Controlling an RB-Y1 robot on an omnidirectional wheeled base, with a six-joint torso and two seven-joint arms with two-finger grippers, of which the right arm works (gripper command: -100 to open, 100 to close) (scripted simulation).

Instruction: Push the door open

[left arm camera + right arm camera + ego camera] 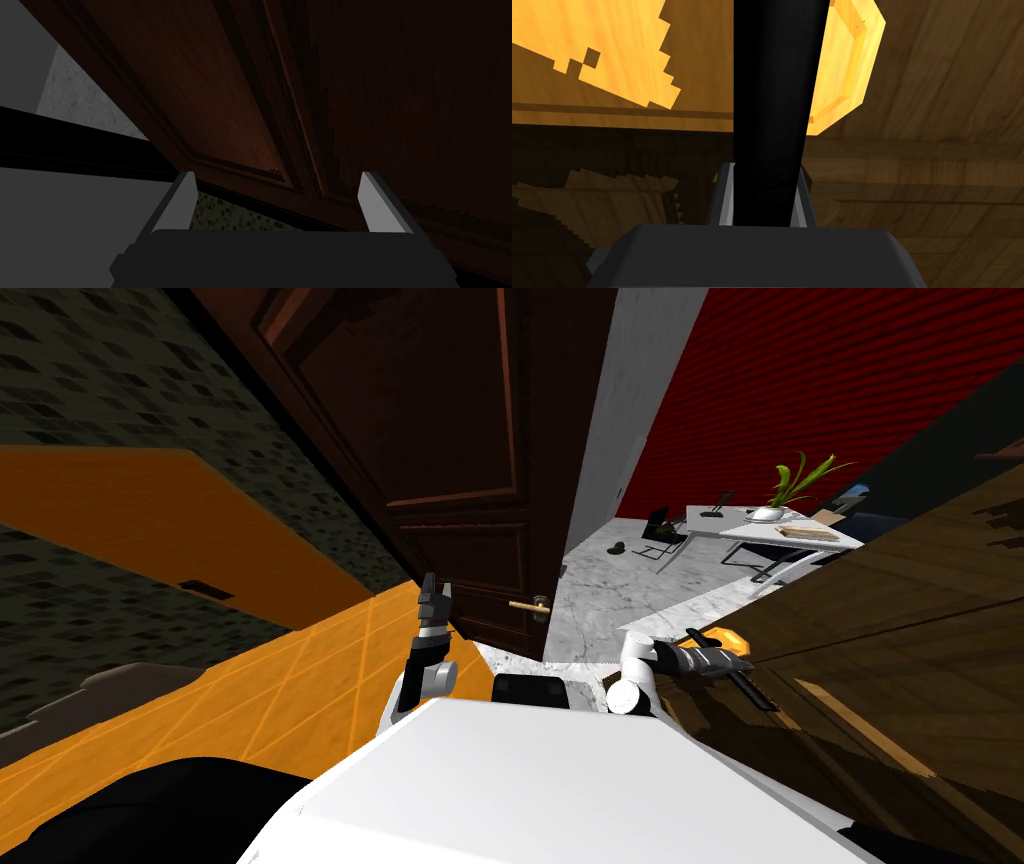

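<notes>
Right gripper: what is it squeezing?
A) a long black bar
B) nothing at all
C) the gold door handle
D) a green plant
A: in the right wrist view, the two fingers of the right gripper press the sides of a long black bar that rises between them.

A dark reddish-brown panelled wooden door (440, 438) carries a brass-yellow lever handle (528, 605). The orange tiled floor (300, 688) shows thin pale grid lines; the white stone floor (600, 593) past the door is veined grey. The ribbed wall (800, 378) is bright red, the mosaic wall (90, 358) speckled dark green and grey. A plain black bar (772, 100) crosses a brown wood-grain panel (937, 125) with an amber disc (852, 65).
</notes>
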